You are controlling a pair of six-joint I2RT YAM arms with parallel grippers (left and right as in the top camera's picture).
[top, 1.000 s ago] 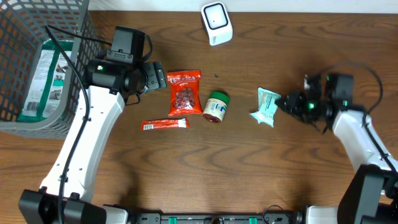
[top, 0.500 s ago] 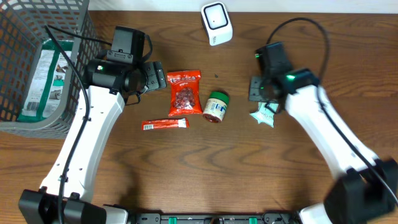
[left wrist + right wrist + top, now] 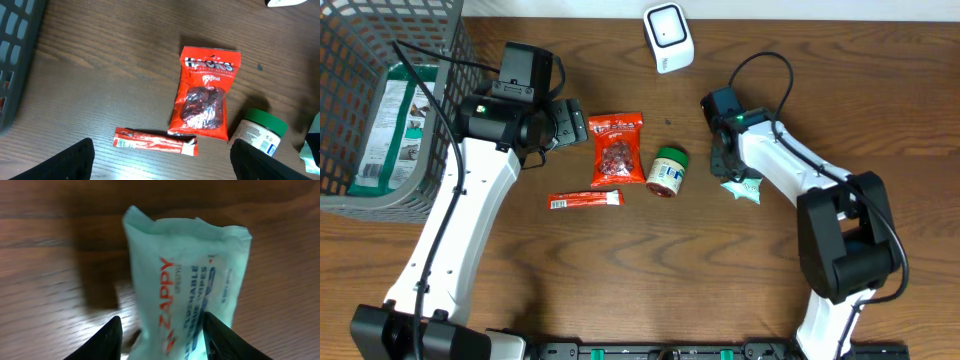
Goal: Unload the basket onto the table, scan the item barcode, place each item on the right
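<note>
**Teal wipes packet under the right arm as the barcode scan awaits its pick-up**

Overhead: the right gripper (image 3: 725, 165) reaches down over the wipes packet (image 3: 748, 188), which lies toward the right side of the table (image 3: 620, 290), well apart from the white scanner (image 3: 668, 37) at the far edge. A green-lidded jar (image 3: 668, 170), a red sweet bag (image 3: 617, 150) and a red stick packet (image 3: 585, 201) lie mid-table, and a wire basket (image 3: 350, 60) fills the far left corner. The arm hides most of the wipes packet, and the left gripper (image 3: 570, 125) hovers beside the sweet bag.

Left wrist: its fingers (image 3: 260, 160) stand wide apart with nothing between them. The jar is cut off by one of them.

Right wrist: dark fingertips (image 3: 107, 340) flank the packet's near end, part-way apart. The blurred frame does not show whether they have hold of it. The word "ZAPPY" is legible, but no barcode shows on the upper face.

The step in hand looks like the pick itself. The next move likely calls for a firm pinch and a lift, then a carry to the scanner. The packet would then need turning until the coded side faces the scanner.
</note>
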